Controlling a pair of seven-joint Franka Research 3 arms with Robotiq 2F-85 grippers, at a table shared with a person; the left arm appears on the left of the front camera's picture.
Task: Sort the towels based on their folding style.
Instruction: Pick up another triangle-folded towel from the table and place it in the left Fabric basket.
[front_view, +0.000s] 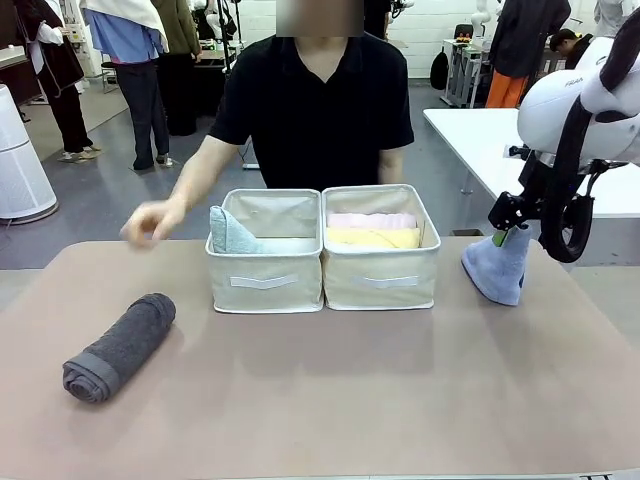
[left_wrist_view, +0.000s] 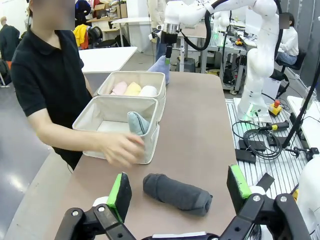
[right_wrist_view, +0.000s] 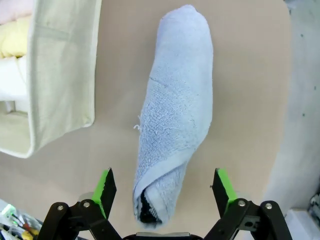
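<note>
Grey roll (front_view: 118, 348) lies near left on the counter (front_view: 350, 400), with the left fingers (left_wrist_view: 120, 190) wide and aimed at it. Right fingers (right_wrist_view: 106, 186) hang wide over the blue cone (right_wrist_view: 175, 100) right of the bins, likely bound for the left bin (front_view: 264, 280), which holds the mint cone (front_view: 230, 232).

The mint towel (front_view: 228, 233) half-hidden; person's hand (front_view: 151, 222) blurred.

Table (front_view: 330, 410): bins (front_view: 265, 285), grey towel (front_view: 120, 347), lavender towel (front_view: 497, 268)
</note>
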